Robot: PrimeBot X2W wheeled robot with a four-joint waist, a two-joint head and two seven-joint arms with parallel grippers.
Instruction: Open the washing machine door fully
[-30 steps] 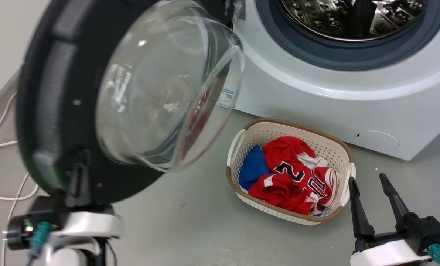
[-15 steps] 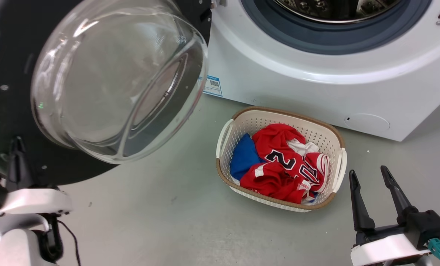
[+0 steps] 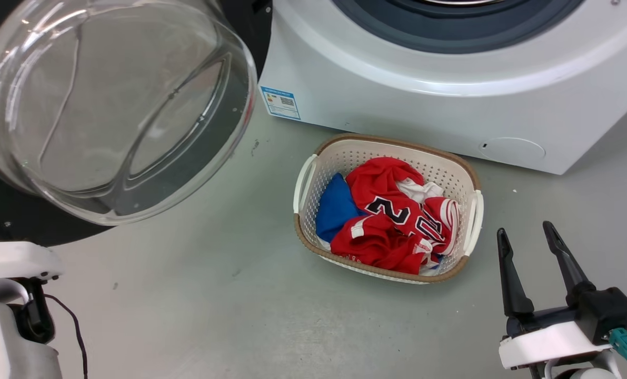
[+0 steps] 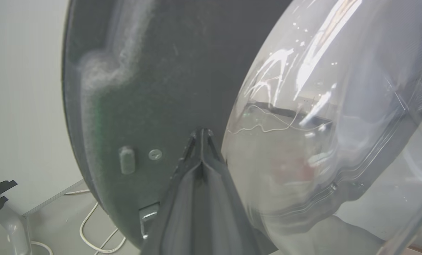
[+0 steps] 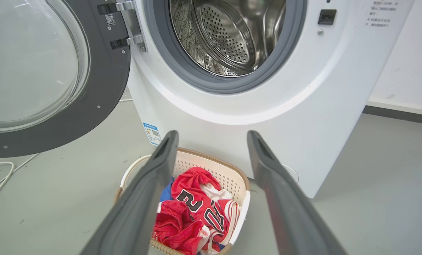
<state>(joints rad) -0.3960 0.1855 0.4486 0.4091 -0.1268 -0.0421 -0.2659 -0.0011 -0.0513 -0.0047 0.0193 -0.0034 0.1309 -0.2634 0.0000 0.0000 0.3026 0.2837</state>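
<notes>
Nearly done: the door (image 5: 108, 88) stands wide off the washer (image 5: 232, 117). The left end effector (image 4: 201, 131) is closed against it; the right end effector (image 3: 524, 229) is open.

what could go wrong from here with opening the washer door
1. The left claw, shut, seems to meet the washing machine door with only its tips, on the smooth dark face beside the glass bowl; it may slip off or skid onto the glass.
2. Loose white cables trail near the door; the robot could snag them if it moves that way.
</notes>
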